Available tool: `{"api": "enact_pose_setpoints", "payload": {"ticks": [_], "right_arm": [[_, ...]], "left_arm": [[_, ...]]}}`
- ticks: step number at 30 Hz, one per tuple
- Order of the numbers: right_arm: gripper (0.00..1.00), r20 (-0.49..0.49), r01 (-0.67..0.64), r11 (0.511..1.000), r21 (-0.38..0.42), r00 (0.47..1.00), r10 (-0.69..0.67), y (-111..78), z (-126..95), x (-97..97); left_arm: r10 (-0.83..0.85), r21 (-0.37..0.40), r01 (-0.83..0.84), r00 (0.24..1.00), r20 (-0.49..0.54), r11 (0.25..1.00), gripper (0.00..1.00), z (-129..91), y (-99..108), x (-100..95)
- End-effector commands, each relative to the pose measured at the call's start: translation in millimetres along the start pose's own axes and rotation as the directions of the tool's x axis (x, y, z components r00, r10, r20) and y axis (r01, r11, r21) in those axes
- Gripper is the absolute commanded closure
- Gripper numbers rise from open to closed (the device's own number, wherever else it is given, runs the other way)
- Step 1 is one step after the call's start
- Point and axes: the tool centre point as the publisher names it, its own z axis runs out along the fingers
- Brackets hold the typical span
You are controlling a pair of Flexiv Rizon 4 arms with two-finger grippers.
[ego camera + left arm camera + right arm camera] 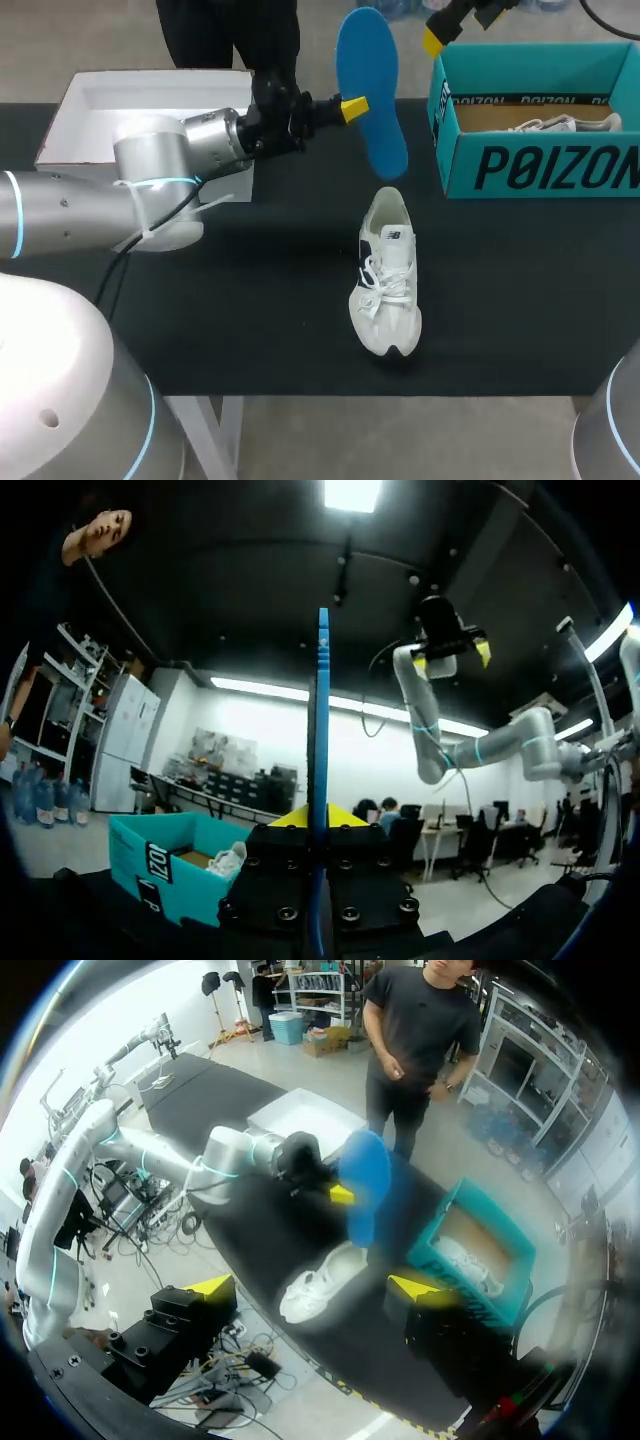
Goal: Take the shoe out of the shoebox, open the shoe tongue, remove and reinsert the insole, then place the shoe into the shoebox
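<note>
Firmly, my left gripper (350, 105) clamps the blue insole (370, 90) and holds it in the air over the black table (250, 300). Nearer, the white shoe (387, 280) lies on the table. My right gripper (312, 1287) hangs high with its fingers wide apart, by the teal shoebox (540, 165) at the far right.

Bright overhead light (ceiling lamp (352, 492) glares), soft shadow under shoe (388, 290).
</note>
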Motion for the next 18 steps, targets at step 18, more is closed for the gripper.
{"api": "enact_pose_setpoints", "payload": {"ticks": [18], "right_arm": [[0.0, -0.001, -0.001, 1.0, 0.002, 1.0, 0.001, 1.0, 0.3, -0.2]], "left_arm": [[-0.441, -0.115, 0.435, 0.897, -0.029, 0.893, 1.0, -0.6, 8.1, -11.3]]}}
